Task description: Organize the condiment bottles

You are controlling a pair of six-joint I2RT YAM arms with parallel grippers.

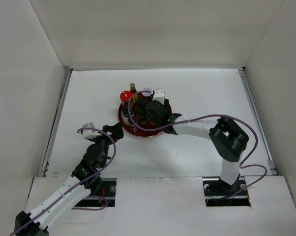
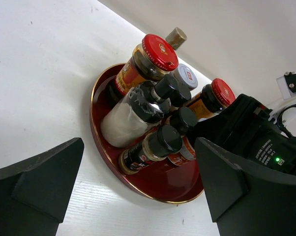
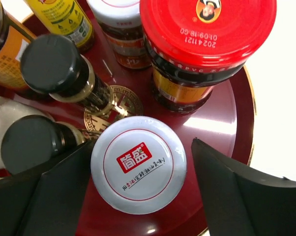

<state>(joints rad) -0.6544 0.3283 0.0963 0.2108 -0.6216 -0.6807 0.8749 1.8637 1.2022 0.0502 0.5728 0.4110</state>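
– Right gripper (image 3: 142, 147) fingers sat nearest the wrist lens, spread wide, one on either side of the white-lidded jar (image 3: 138, 164). Nothing was held.

– Touching the lid?

– At one finger I could not tell. At the other a clear gap showed. The jar stood upright in the round red tray (image 3: 229, 113), close to its rim. Its long axis pointed straight up at the wrist, so the gripper looked squarely down onto the lid.

– So the jar lay directly below, between the fingers?

– Yes. I judged that the grasp called for a straight descent and a squeeze across the lid, with no sideways shift.

– Neighbours?

– Two black-capped bottles (image 3: 52, 64) stood just beside the jar, on the side of the doubtful finger, and would likely crowd it. Farther on stood a red-capped jar (image 3: 207, 29), then the yellow-labelled bottle (image 3: 64, 17).

– And the other arm?

– Left gripper (image 1: 115, 132) hung open and empty just outside the tray, pointing at the cluster. The right arm was plainly the nearer one.
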